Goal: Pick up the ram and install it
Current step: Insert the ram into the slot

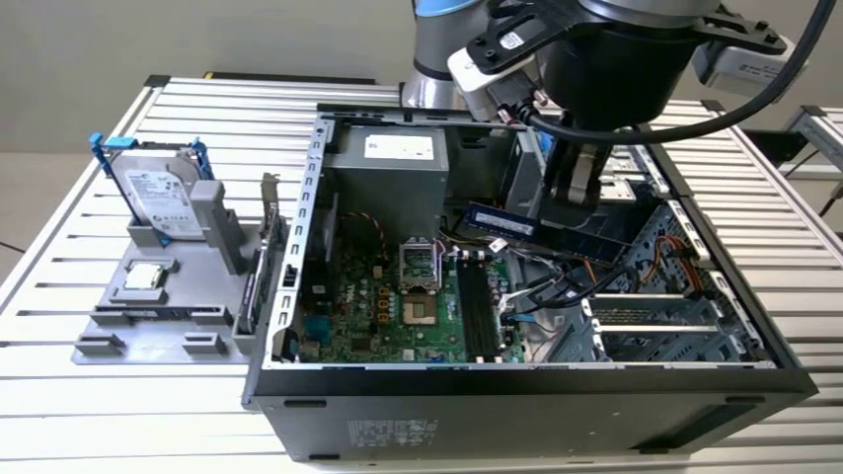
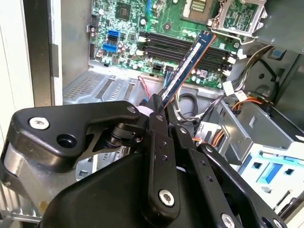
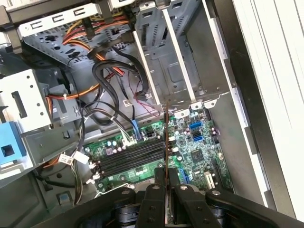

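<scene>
The gripper (image 2: 158, 107), closed on the ram (image 2: 189, 59), holds it above and crosswise to the slots (image 2: 183, 47); good seating likely requires parallel alignment and even pressure.

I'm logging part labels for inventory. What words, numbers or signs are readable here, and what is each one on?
No text here can be read for certain.
hard drive: white label, print too small.
power supply: white sticker, too small.
computer case: pale print on its dark outer wall, blurred.
ram, held in the claw: pale sticker, too small.
</scene>
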You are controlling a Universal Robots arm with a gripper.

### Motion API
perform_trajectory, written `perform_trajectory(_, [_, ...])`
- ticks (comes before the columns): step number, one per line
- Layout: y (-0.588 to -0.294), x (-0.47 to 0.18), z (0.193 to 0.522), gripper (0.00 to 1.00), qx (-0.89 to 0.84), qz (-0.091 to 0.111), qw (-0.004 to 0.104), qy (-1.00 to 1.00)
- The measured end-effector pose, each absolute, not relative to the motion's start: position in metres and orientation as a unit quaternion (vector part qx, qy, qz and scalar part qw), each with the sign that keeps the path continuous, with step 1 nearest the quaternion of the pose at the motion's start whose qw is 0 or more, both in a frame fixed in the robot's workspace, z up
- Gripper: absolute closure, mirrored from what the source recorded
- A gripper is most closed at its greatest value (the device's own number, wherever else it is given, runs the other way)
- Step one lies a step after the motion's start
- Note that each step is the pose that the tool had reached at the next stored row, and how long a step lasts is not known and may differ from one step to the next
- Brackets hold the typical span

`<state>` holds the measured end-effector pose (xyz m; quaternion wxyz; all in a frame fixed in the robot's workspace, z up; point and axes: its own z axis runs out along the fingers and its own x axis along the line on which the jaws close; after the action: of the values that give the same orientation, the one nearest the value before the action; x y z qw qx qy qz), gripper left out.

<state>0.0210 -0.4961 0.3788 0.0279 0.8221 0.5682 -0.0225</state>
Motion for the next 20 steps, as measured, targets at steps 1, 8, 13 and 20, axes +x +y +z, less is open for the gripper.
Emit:
perform_trajectory(1, [-0.4961,0.0210,0.3787,1.00,0.824,-0.023,0.028,0.566])
perform_trajectory(8, [-0.4961,0.0210,0.3774,1.00,0.834,-0.023,0.027,0.550])
perform_trajectory(13, [-0.4961,0.0210,0.3765,1.00,0.846,-0.024,0.027,0.532])
perform_trajectory(20, [-0.4961,0.0210,0.3756,1.00,0.861,-0.024,0.026,0.507])
